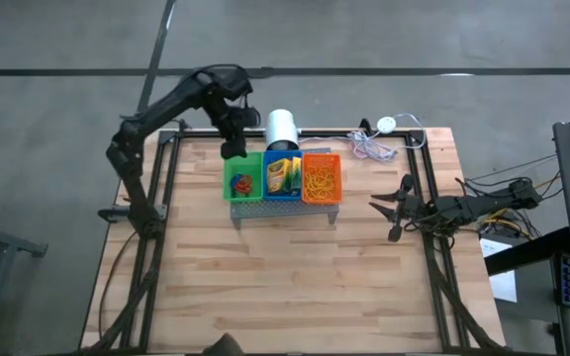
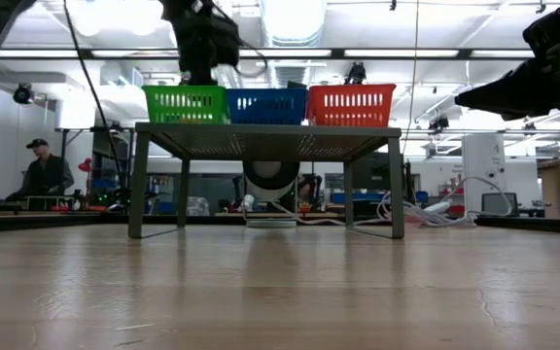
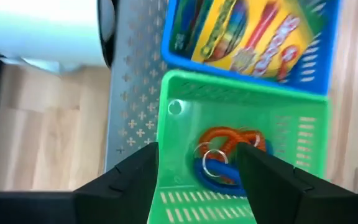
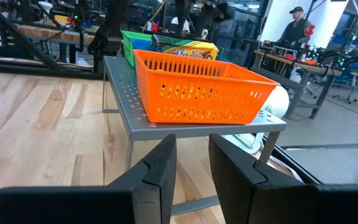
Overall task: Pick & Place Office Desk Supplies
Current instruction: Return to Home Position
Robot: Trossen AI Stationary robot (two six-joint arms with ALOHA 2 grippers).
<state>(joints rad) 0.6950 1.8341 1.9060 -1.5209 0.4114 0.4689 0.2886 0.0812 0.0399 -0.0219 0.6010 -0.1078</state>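
Observation:
My left gripper hangs open above the green basket and holds nothing. Red and blue loop-shaped bands lie on that basket's floor, below the gap between the fingers. The green-and-yellow crayon box sits in the blue basket. Tan rubber bands lie in the orange basket. My right gripper waits at the table's right, level, slightly open and holding nothing.
The three baskets stand side by side on a grey perforated metal stand at the table's far middle. A white roll lies behind it. A coiled cable lies at the far right. People are in the room beyond.

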